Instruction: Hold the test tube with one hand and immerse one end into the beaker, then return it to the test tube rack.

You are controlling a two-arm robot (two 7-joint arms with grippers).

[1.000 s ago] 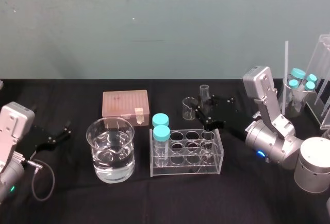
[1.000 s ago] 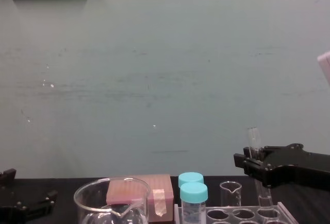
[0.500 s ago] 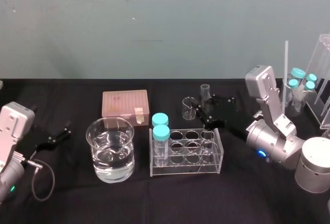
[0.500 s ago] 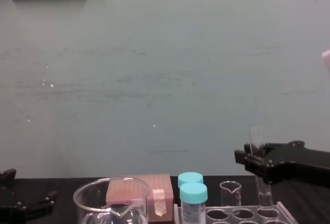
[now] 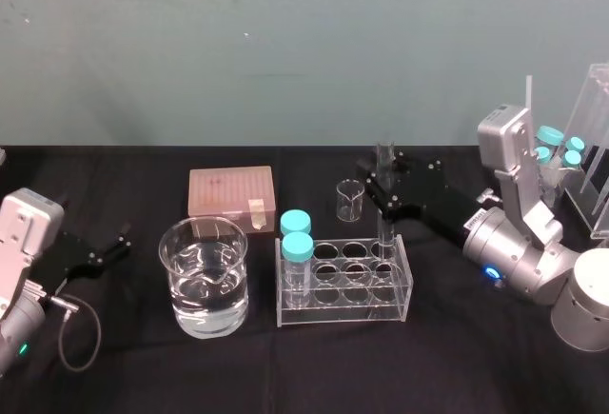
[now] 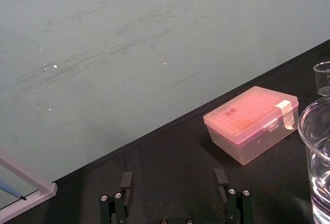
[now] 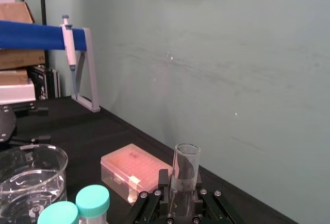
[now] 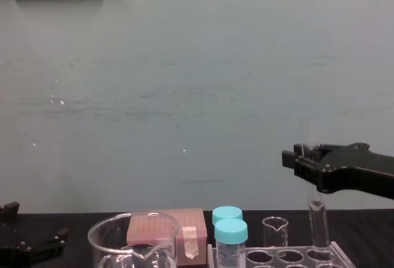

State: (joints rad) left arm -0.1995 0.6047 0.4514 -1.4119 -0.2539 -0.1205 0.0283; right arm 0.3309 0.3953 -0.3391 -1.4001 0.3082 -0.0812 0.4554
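My right gripper (image 5: pixel 382 191) is shut on the test tube (image 5: pixel 384 214), a long clear glass tube held upright. The tube's rounded lower end sits at the back right hole of the clear test tube rack (image 5: pixel 343 317). In the chest view the black jaws (image 8: pixel 300 159) grip the test tube (image 8: pixel 317 222) near its top, above the rack (image 8: pixel 337 253). The right wrist view has the tube (image 7: pixel 184 172) between the fingers. The wide beaker (image 5: pixel 204 276) with water stands left of the rack. My left gripper (image 5: pixel 107 251) rests open at the far left, also seen as the left gripper (image 6: pixel 174 183).
Two teal-capped vials (image 5: pixel 297 243) stand in the rack's left holes. A pink tip box (image 5: pixel 231 191) lies behind the beaker. A tiny clear beaker (image 5: pixel 349 199) stands behind the rack. At the far right stands a clear stand with more teal-capped vials (image 5: pixel 557 152).
My right gripper has risen with the test tube, pulling it higher out of the rack's back right hole. The left arm has stayed still.
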